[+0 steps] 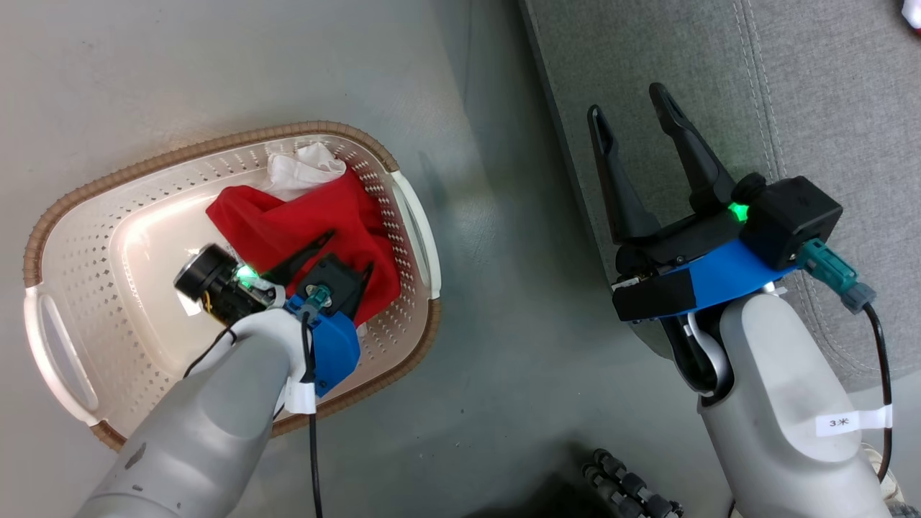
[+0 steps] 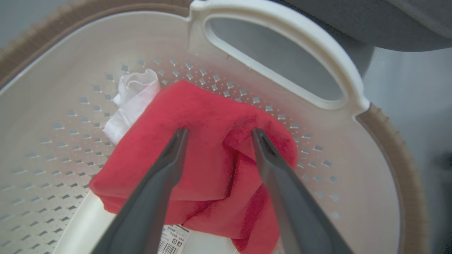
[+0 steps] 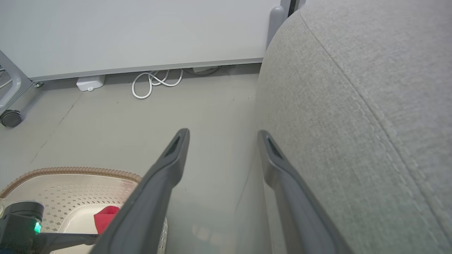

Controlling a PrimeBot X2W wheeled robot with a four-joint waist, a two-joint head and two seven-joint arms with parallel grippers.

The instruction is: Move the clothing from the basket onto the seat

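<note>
Biggest worry here is a thin grab. The left gripper point(image 1: 351, 250) straddles a raised fold of the clothing point(image 1: 302, 216), and if it closes on just that ridge, I'd guess the soft, fuzzy fabric slips out on the lift, or one layer comes up while the rest drags behind. The bundle is bunched against the basket point(image 1: 108, 237) wall at about 2 o'clock inside it, right under the side handle point(image 2: 282, 31). So a snag on the handle or rim on the way out seems possible too, and a light basket could tip or skate along with it. A white piece point(image 1: 302, 165) pokes out at the 12 o'clock end of the red and might get left behind.

Left hand: spread wide, nothing pinched. In the wrist view both fingertips point(image 2: 176, 143) sit over the red cloth with the fold between them — touching or just above, can't tell.

The right gripper point(image 1: 627, 101) is also spread wide and empty, hanging over the front edge of the seat point(image 1: 791, 86) — that's at 3 o'clock from the basket, with bare floor point(image 1: 504, 288) between.
</note>
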